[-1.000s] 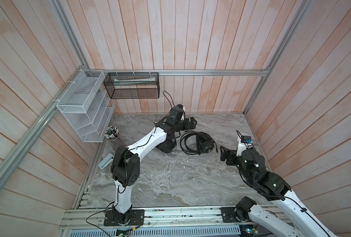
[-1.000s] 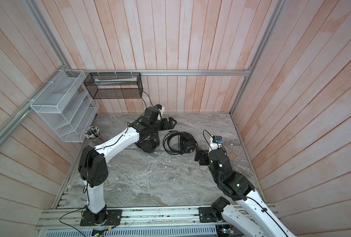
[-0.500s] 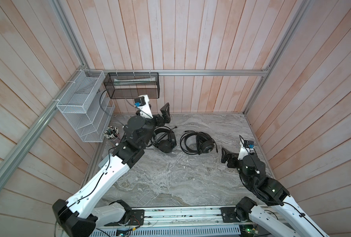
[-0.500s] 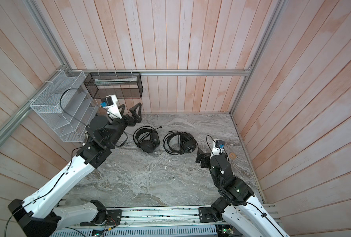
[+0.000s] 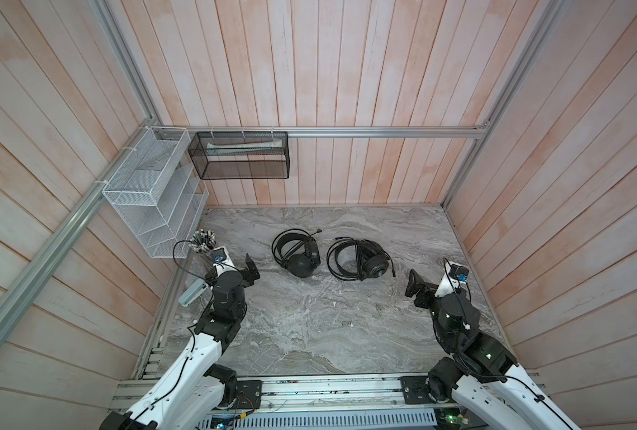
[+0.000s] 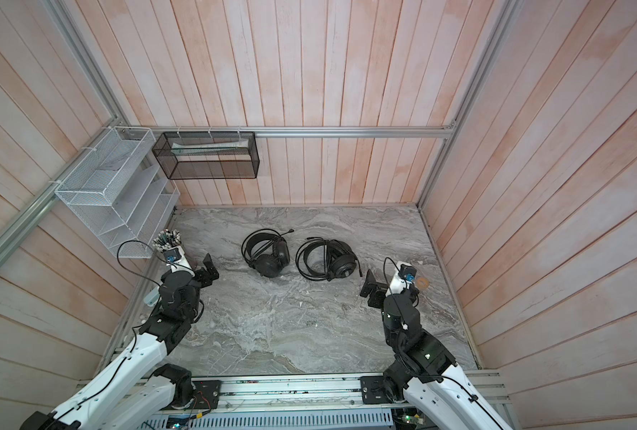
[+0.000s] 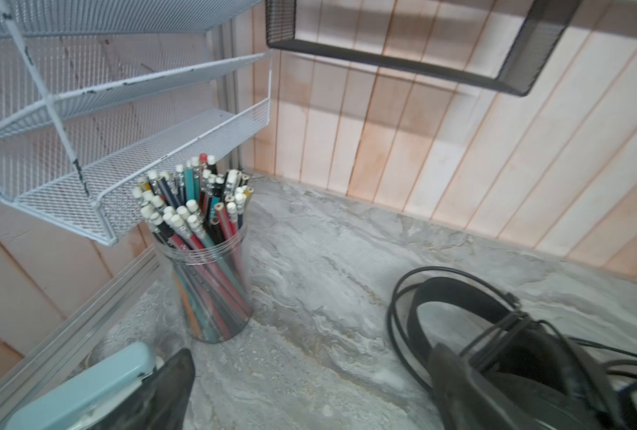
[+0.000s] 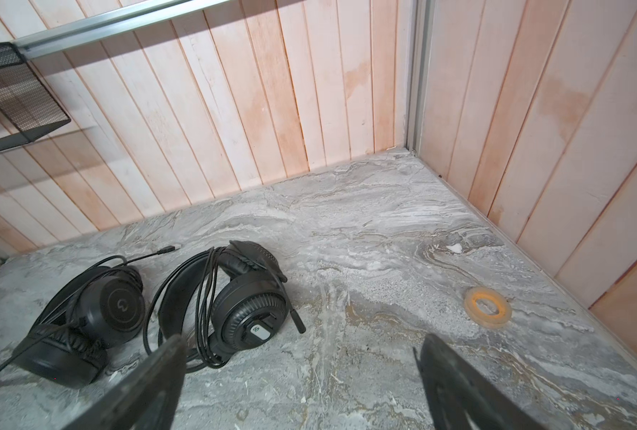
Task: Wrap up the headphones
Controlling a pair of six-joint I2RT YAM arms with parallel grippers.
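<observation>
Two black headphones lie side by side toward the back of the marble table [image 5: 309,320]. The smooth-cupped headset is on the left, its cable looped around it. The grille-backed headset [image 5: 362,259] [image 6: 328,259] [image 8: 244,311] lies to its right with its cable coiled over the band. My left gripper [image 5: 240,270] [image 7: 313,387] is open and empty, left of the smooth-cupped headset [image 7: 495,335]. My right gripper [image 5: 415,288] [image 8: 302,368] is open and empty, in front and right of the grille-backed headset.
A clear cup of pencils [image 5: 203,238] [image 7: 209,268] stands at the left edge under a white mesh rack [image 5: 149,201]. A black mesh basket [image 5: 240,156] hangs on the back wall. A pale blue device [image 5: 194,292] lies by the left rail, a tape ring [image 8: 488,307] near the right wall.
My left arm has drawn back from the smooth-cupped headset to the front left, leaving it on the table. My right arm has pulled back a little toward the front.
</observation>
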